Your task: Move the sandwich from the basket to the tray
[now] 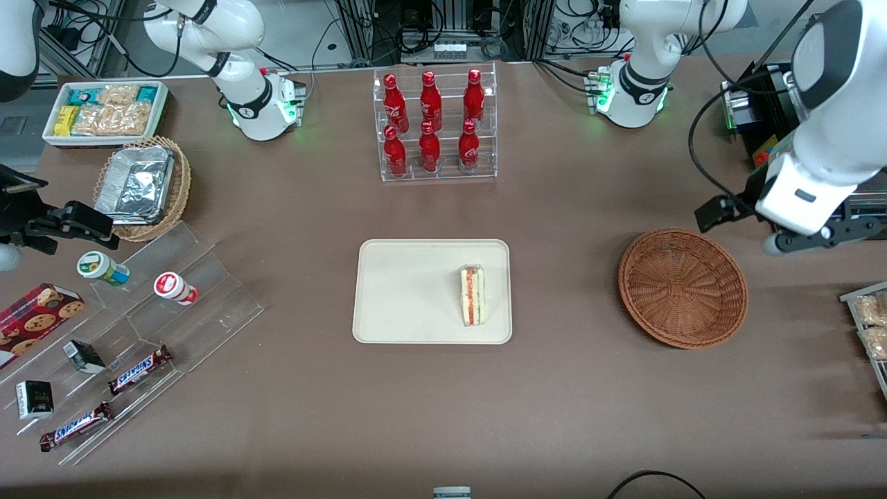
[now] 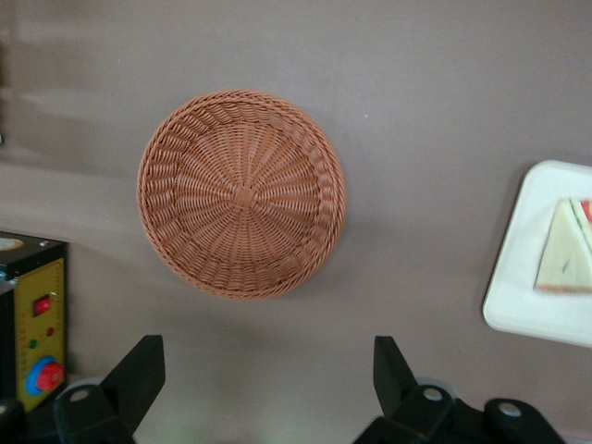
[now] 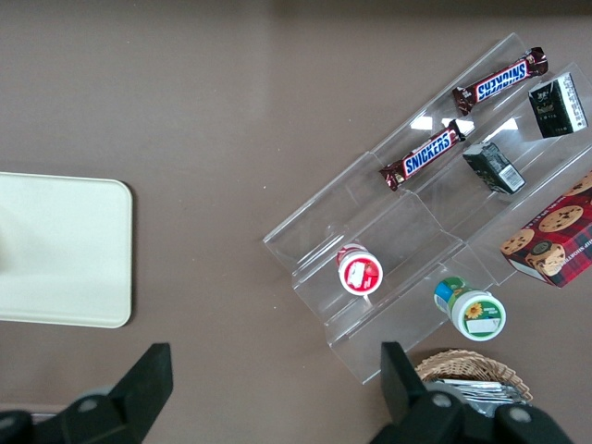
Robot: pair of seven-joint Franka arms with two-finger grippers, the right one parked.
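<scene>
The sandwich point(image 1: 473, 296) lies on the cream tray point(image 1: 409, 291) in the middle of the table, at the tray end nearest the basket. Its red and green filling edge faces up. The reddish-brown wicker basket point(image 1: 682, 287) sits beside the tray toward the working arm's end, with nothing in it. My left gripper point(image 1: 814, 235) hangs above the table just past the basket's rim, toward the working arm's end. In the left wrist view the gripper point(image 2: 266, 351) is open with nothing between its fingers, and the basket point(image 2: 242, 194), the tray point(image 2: 527, 305) and the sandwich point(image 2: 566, 254) all show below.
A clear rack of red bottles point(image 1: 434, 125) stands farther from the front camera than the tray. Toward the parked arm's end are a stepped acrylic shelf point(image 1: 138, 326) with snack bars and cups, a tan basket point(image 1: 142, 187) holding foil, and a white snack bin point(image 1: 104, 111). A control box point(image 2: 32, 324) sits near the gripper.
</scene>
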